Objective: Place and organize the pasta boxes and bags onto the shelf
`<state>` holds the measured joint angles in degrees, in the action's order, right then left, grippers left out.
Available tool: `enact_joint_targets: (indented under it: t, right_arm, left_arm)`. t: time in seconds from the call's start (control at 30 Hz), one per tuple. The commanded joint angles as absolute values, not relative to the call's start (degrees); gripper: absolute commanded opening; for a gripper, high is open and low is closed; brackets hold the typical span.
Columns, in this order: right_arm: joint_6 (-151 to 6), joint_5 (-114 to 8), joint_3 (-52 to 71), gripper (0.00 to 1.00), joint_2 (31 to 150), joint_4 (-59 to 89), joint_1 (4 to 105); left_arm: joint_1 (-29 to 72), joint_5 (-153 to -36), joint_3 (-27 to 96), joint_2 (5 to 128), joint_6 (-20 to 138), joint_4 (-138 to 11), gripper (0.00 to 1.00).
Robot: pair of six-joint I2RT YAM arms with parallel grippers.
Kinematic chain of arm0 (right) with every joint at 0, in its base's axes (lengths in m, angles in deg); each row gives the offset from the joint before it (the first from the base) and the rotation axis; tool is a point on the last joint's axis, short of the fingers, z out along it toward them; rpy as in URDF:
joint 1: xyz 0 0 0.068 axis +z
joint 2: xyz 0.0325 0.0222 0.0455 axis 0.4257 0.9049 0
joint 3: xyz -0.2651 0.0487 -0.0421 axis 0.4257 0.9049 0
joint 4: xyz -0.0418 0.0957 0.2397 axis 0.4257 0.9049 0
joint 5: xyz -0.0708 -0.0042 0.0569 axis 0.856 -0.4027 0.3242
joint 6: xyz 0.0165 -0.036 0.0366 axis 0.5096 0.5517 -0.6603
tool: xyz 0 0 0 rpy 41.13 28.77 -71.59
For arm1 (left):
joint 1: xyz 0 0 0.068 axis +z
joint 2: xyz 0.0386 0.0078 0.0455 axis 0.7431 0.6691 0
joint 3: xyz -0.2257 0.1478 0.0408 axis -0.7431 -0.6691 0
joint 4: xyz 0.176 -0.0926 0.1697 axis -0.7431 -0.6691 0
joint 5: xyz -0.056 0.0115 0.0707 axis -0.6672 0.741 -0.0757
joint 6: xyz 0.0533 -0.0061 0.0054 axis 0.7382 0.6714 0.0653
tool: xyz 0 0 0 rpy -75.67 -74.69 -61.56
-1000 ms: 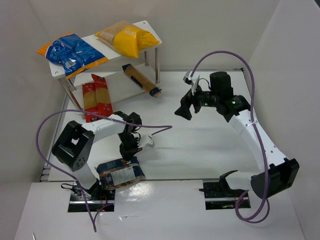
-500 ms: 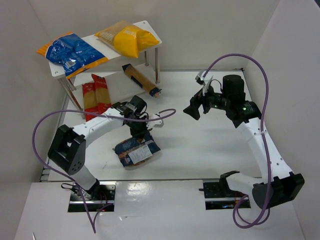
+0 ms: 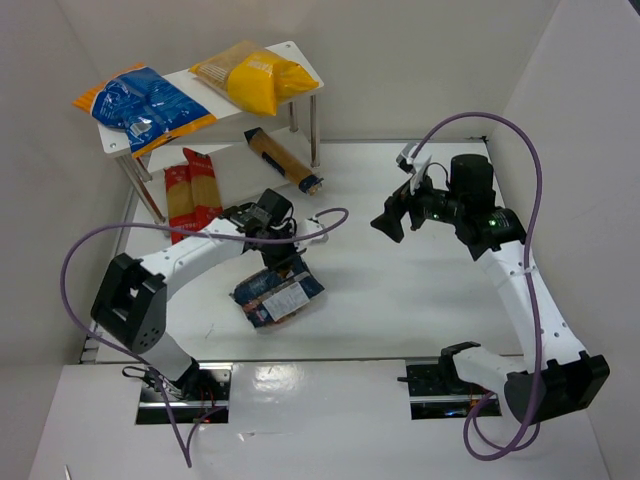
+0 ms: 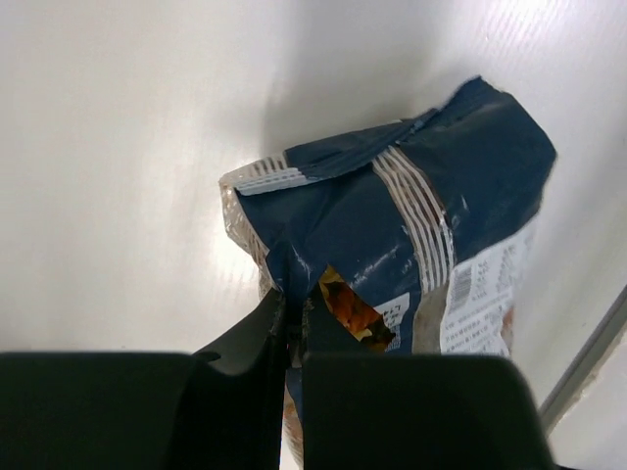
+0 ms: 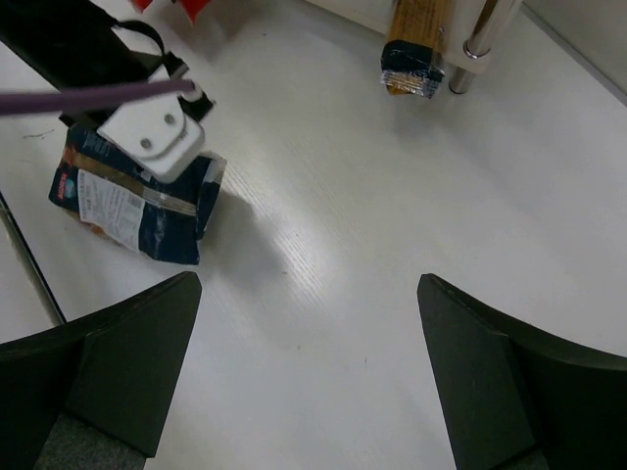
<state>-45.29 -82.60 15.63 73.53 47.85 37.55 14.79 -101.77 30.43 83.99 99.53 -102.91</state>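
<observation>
Clear pasta bag [image 3: 280, 297], probably soft, slippery, saggy: pinched at folded top seam by left gripper [image 4: 294, 308]; right gripper [image 5: 307, 282] spread, at two o'clock.

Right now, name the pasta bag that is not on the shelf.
The dark blue bag, pinched by the left gripper; the blue-and-orange bag and yellow bag lie atop the shelf.

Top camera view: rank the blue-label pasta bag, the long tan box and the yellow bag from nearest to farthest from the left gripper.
1. Clear bag with dark blue label: pinched in the fingers of the left gripper, mid-table.
2. Long slim tan box: farther back, under the top board of the shelf.
3. Yellow bag: farthest, on top of that board, right end.
</observation>
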Motion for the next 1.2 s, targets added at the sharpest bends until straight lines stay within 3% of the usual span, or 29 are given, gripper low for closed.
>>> enact_joint_targets:
  t: [0.0,0.7,1.17]
  right_arm:
    - [-46.35,-82.92,16.92,1.00,71.66,44.33,37.24]
    - [-46.36,-82.39,19.12,1.00,70.61,42.57,37.24]
    - [-46.88,-82.39,19.65,1.00,71.13,42.04,36.71]
  left_arm:
    - [14.60,-98.92,29.38,76.30,95.33,-96.23,0.00]
    - [14.60,-98.37,26.65,71.71,90.22,-91.65,0.00]
    - [17.41,-109.01,30.61,67.23,89.70,-96.04,0.00]
